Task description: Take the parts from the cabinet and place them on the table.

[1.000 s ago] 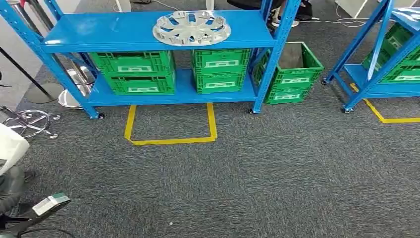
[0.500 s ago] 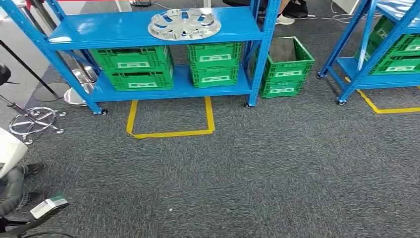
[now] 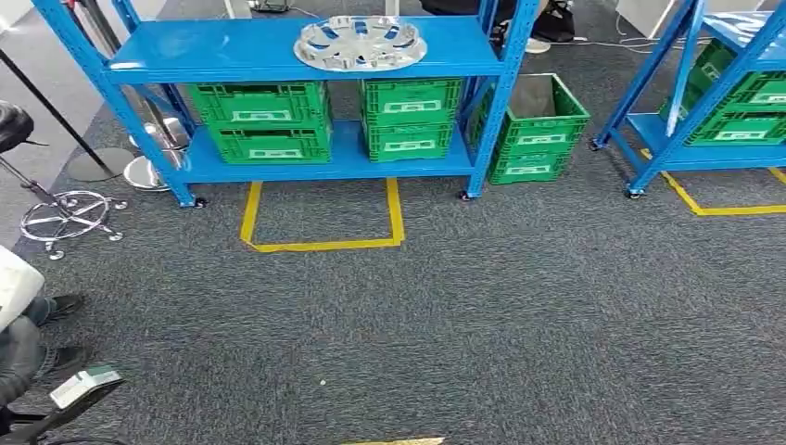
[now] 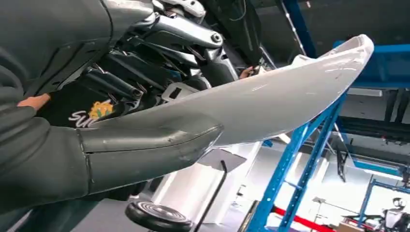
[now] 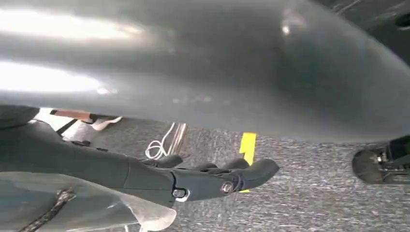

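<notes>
Atop blue cabinet hubcap, green crates below; right hand's fingers stretched out, empty.

White "Su…" lettering, cut off, on black garment; crate labels unreadable

I saw yellow floor tape marking a three-sided bay on the grey carpet, and another yellow strip off to the right. A chrome stool base stood on the left, with round stanchion bases behind it. A person's dark shoes sat at the left edge. From the right wrist camera, a yellow strip lay on the carpet just beyond the fingers.
</notes>
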